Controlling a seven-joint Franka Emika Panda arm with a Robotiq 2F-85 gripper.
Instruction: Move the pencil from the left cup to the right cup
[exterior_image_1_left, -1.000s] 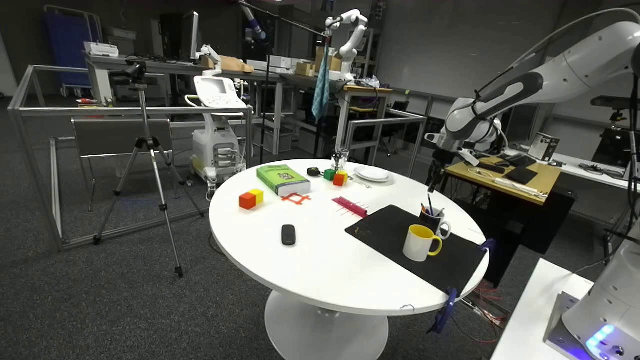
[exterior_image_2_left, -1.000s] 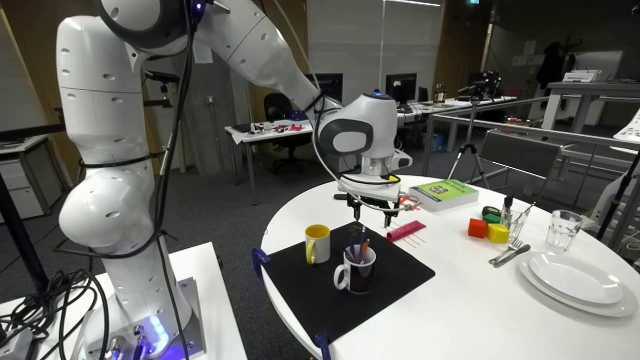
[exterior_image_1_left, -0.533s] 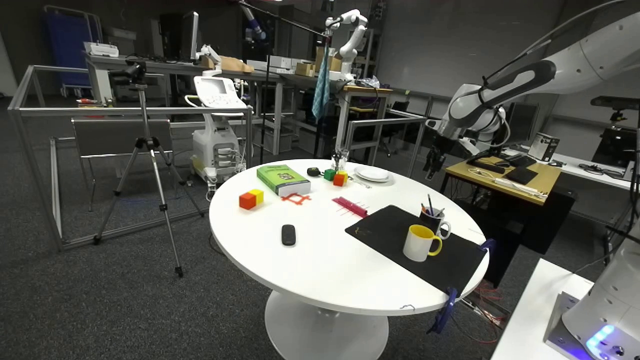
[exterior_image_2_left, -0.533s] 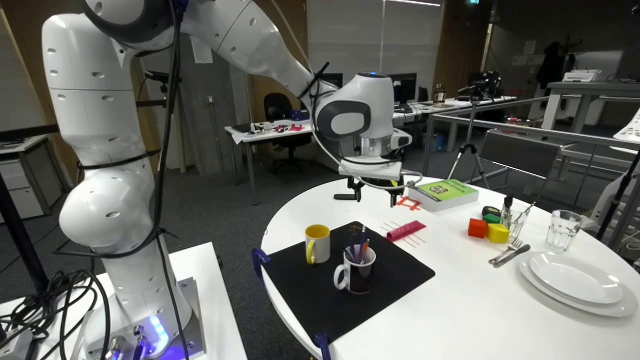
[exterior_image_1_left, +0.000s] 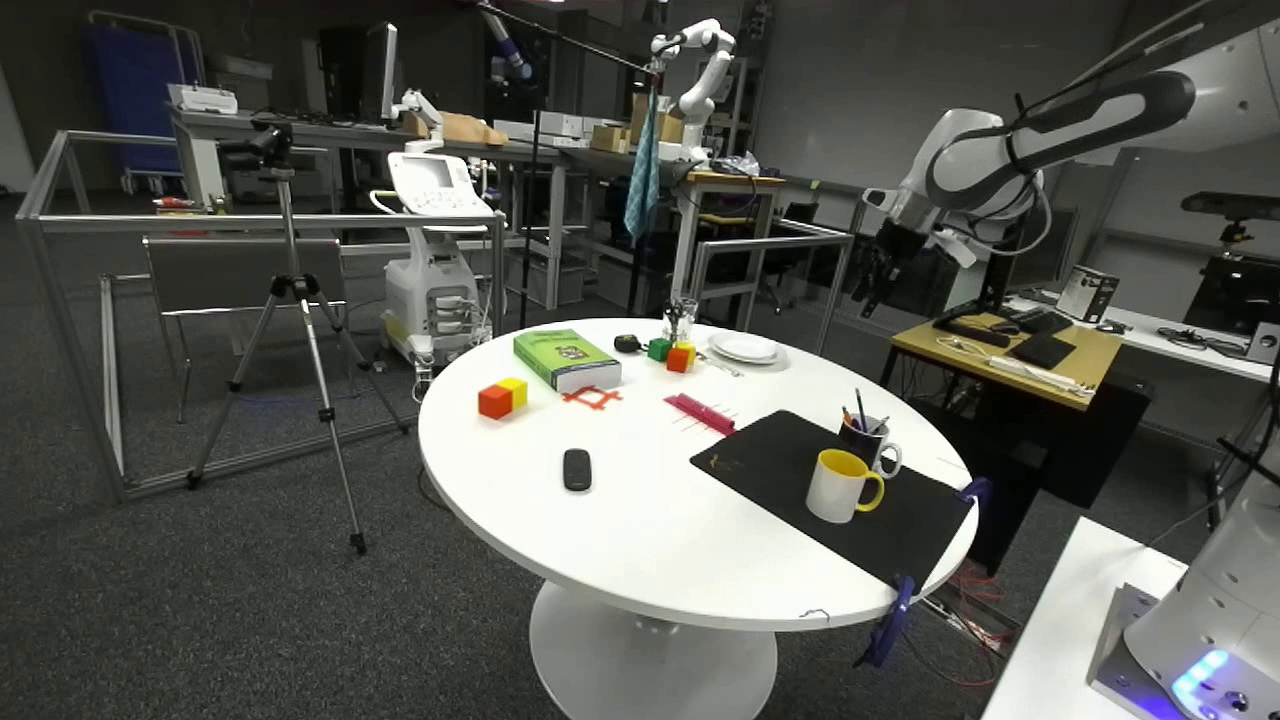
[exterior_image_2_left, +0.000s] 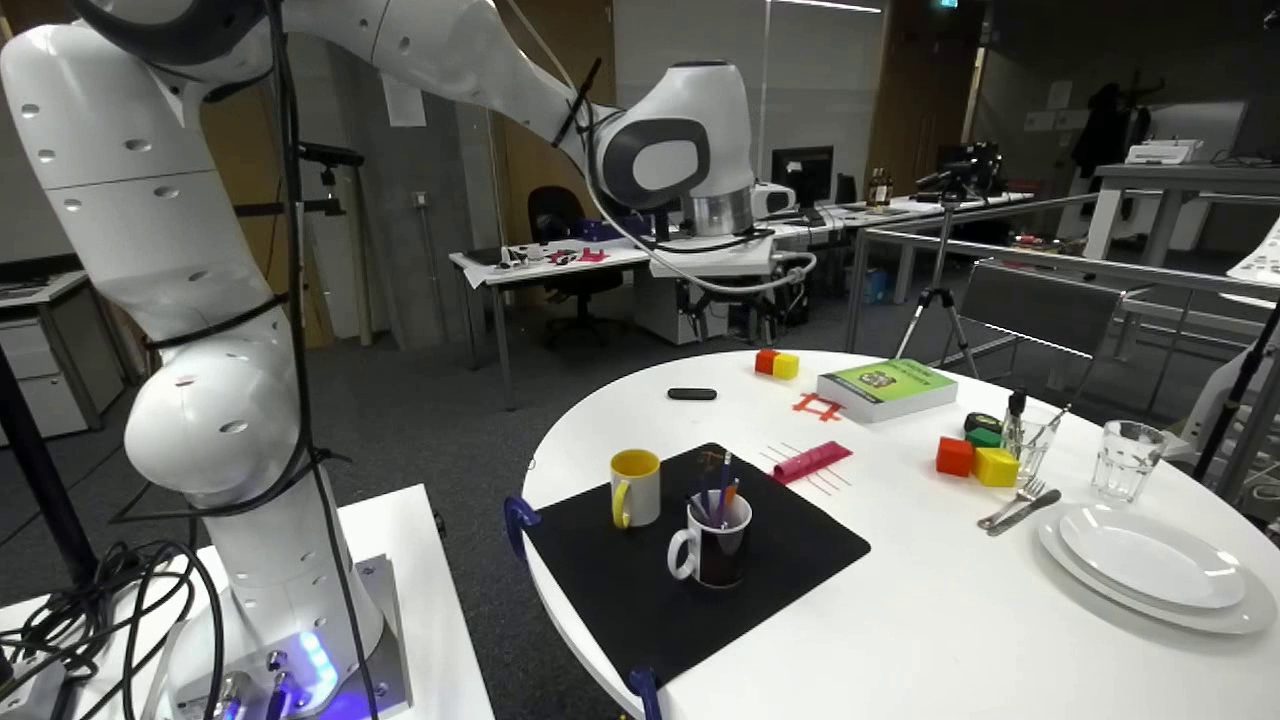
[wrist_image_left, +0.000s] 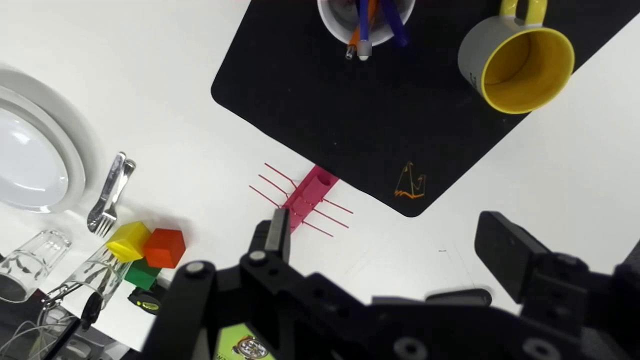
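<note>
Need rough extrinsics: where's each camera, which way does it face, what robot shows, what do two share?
Wrist view: sits on the arm, facing down at table; open end effector at bottom.
In an exterior view: raised, facing across table, yellow-lined mug nearer than dark mug; arm, base at right.
In an exterior view: raised, facing across table, plates in right foreground; arm, base at left.
Both exterior views share arm, end effector, base, yellow-lined mug and dark mug.
</note>
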